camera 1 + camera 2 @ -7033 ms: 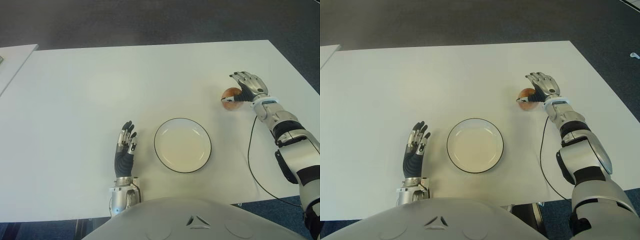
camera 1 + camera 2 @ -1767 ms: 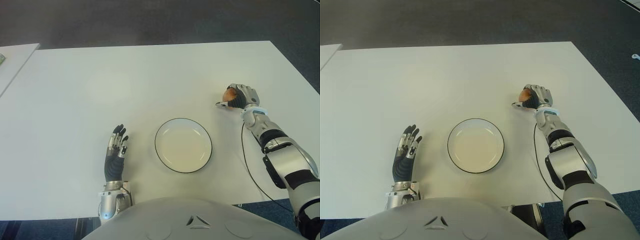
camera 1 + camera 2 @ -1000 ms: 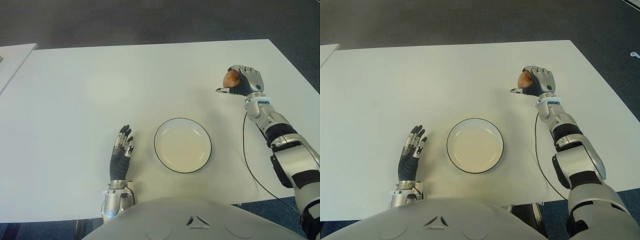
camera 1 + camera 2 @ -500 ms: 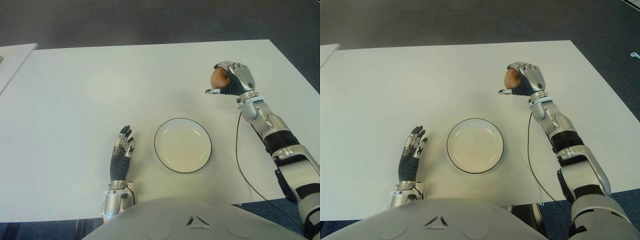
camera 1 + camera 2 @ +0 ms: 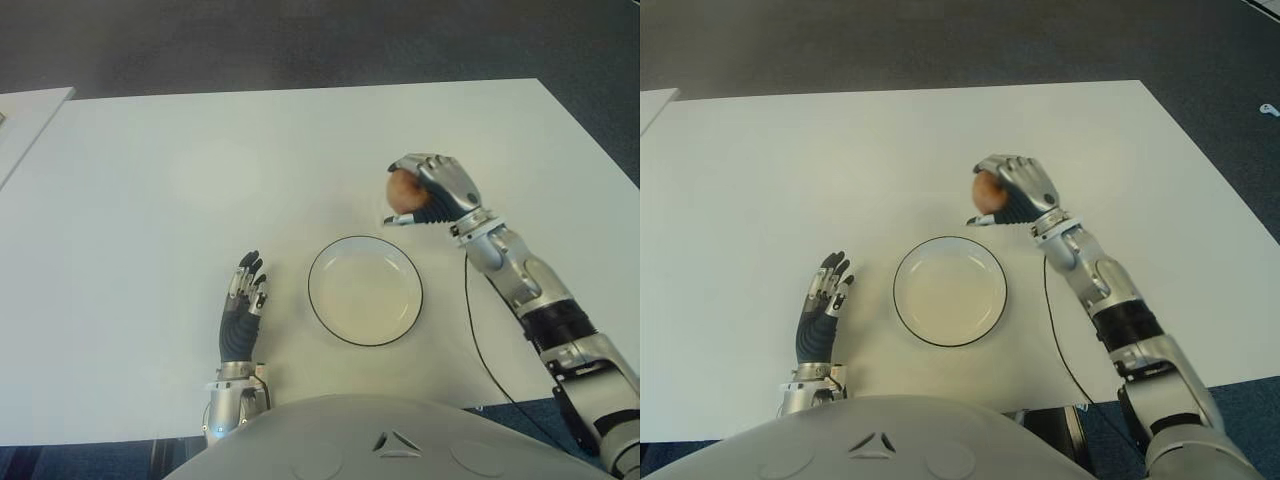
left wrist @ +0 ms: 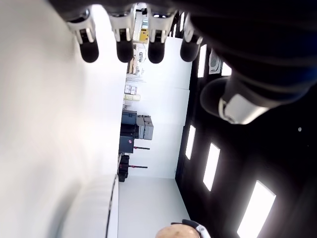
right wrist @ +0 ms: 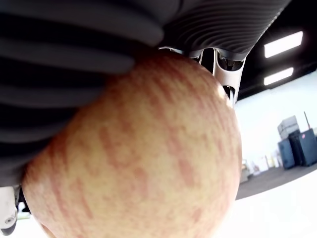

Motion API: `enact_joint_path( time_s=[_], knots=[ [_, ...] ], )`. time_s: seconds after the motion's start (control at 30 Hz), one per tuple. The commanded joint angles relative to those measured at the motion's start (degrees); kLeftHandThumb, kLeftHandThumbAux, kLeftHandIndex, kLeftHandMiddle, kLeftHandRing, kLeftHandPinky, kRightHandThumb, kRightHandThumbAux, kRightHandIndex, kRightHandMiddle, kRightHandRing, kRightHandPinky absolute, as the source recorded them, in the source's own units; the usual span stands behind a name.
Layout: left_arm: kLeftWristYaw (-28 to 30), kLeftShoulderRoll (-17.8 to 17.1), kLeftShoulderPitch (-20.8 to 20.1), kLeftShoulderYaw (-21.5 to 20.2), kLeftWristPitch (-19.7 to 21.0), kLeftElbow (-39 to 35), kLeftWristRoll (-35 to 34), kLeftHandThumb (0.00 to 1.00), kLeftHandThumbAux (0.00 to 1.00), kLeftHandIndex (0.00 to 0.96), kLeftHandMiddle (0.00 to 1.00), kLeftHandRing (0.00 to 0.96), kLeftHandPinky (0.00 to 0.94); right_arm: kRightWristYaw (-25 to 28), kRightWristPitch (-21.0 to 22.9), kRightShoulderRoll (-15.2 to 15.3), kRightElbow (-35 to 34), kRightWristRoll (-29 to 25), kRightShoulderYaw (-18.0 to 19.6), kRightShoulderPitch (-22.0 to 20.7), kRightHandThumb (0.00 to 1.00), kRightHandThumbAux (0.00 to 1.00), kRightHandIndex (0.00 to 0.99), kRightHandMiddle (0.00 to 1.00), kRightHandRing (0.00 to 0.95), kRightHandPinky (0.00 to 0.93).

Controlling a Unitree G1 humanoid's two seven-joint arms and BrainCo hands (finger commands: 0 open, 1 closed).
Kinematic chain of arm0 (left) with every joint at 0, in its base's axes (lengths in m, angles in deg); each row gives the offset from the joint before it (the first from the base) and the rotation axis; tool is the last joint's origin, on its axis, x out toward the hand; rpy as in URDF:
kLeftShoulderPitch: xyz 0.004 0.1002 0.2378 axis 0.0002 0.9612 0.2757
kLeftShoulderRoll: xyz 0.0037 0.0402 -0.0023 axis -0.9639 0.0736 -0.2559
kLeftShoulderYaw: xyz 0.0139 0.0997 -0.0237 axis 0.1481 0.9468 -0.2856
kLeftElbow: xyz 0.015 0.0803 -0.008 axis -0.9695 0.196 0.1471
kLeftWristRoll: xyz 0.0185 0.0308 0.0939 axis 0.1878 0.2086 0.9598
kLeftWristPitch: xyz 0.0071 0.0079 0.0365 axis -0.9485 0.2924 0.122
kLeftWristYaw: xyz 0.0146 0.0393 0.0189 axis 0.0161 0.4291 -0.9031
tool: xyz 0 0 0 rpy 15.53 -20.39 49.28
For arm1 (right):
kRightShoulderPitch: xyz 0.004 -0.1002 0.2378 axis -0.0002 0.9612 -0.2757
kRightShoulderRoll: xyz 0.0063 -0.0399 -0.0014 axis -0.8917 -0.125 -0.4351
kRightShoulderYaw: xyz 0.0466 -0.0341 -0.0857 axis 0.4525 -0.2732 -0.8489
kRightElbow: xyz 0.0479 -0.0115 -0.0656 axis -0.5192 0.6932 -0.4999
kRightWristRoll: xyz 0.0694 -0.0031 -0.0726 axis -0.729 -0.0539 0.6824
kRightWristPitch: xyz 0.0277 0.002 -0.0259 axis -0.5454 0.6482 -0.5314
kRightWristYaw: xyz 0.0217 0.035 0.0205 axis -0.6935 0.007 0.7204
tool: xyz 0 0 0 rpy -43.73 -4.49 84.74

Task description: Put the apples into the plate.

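Observation:
My right hand (image 5: pixel 432 190) is shut on a red-and-yellow streaked apple (image 5: pixel 403 190), held above the table just beyond the far right rim of the plate. The apple (image 7: pixel 148 153) fills the right wrist view, wrapped by dark ribbed fingers (image 7: pixel 74 44). The white plate (image 5: pixel 366 291) with a thin dark rim lies bare on the white table (image 5: pixel 200 180) straight ahead of me. My left hand (image 5: pixel 242 305) shows to the left of the plate near the table's front edge, fingers (image 6: pixel 119 47) spread straight and holding nothing.
A thin black cable (image 5: pixel 478 335) trails from my right forearm across the table to its front edge. A second white table corner (image 5: pixel 25 110) shows at the far left. Dark carpet lies beyond the table.
My right hand closed on the apple at the far right, lifted it off the table and carried it left and nearer, up to the plate's far right rim. The left hand barely moved.

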Motion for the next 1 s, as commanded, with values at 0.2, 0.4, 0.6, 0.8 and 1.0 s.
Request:
enact_joint_path(
  time_s=[0.2, 0.4, 0.6, 0.8, 1.0],
  knots=[
    [-0.3, 0.4, 0.7, 0.4, 0.9, 1.7, 0.5, 0.093, 0.499, 0.065, 0.021, 0.0, 0.018, 2.0, -5.0, -1.6, -8.3, 2.6, -0.8, 2.6, 0.704, 0.717, 0.438, 0.696, 0.651, 0.591],
    [-0.6, 0.5, 0.1, 0.0, 0.7, 2.6, 0.3, 0.093, 0.502, 0.065, 0.024, 0.0, 0.018, 3.3, -7.4, -1.7, -11.6, 3.5, -0.9, 4.5, 0.704, 0.718, 0.438, 0.704, 0.654, 0.601],
    [-0.4, 0.8, -0.2, 0.0, -0.5, 3.8, 0.2, 0.096, 0.515, 0.063, 0.026, 0.0, 0.016, 3.6, -9.5, -1.8, -13.7, 4.8, -0.9, 6.8, 0.705, 0.718, 0.439, 0.708, 0.656, 0.604],
    [-0.9, 1.1, 0.0, 0.4, -0.3, 3.3, 0.8, 0.093, 0.521, 0.064, 0.033, 0.005, 0.031, 3.5, -12.4, -1.2, -15.6, 5.3, -0.7, 9.2, 0.706, 0.718, 0.439, 0.704, 0.656, 0.596],
    [-1.0, 1.3, 0.1, 0.4, 0.1, 3.0, 0.6, 0.095, 0.526, 0.068, 0.038, 0.009, 0.023, 4.0, -15.0, -0.7, -16.6, 5.7, -0.3, 10.7, 0.707, 0.717, 0.439, 0.706, 0.665, 0.563]
  ],
)
